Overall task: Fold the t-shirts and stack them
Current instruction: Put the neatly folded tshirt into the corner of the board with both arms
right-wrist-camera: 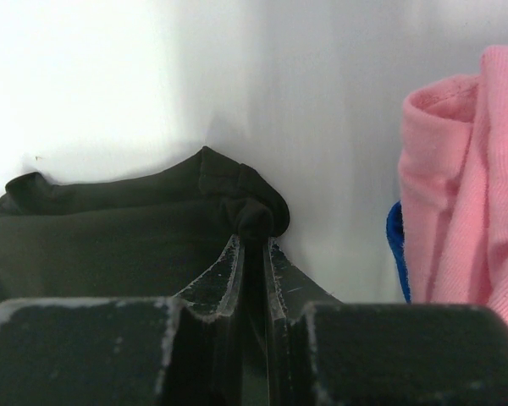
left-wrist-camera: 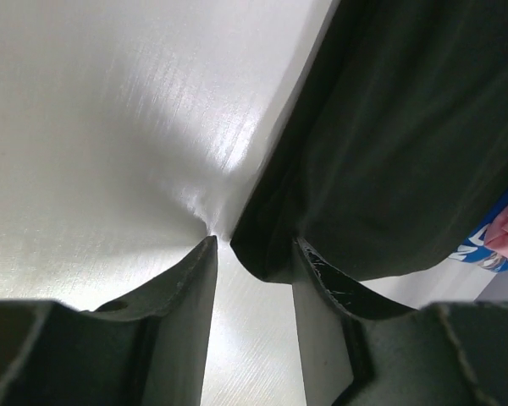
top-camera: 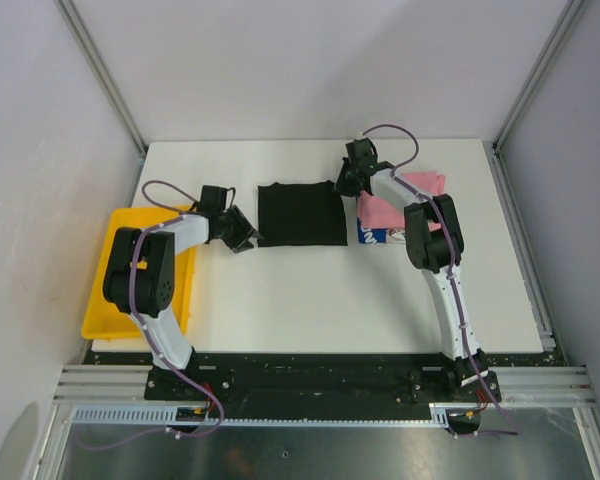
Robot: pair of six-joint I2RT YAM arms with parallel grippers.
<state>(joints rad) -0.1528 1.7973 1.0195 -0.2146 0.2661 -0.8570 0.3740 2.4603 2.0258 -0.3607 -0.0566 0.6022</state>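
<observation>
On the white table (top-camera: 280, 300) the folded black t-shirt (top-camera: 300, 214) lies centred, pink t-shirt (top-camera: 380, 212) over blue-and-white t-shirt (top-camera: 373, 237) just right of it; right gripper (right-wrist-camera: 252, 244) pinches the black one's far-right corner, left gripper (left-wrist-camera: 254, 247) gapes at its near-left corner

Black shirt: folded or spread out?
Folded. The black shirt lies as a compact square on the table, and the right wrist view shows stacked layers at the corner the right gripper pinches.

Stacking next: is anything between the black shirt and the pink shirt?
Nothing visible: only a strip of table separates the black shirt from the pink shirt. The right gripper, jaws shut on the black shirt's corner, sits at that gap.
</observation>
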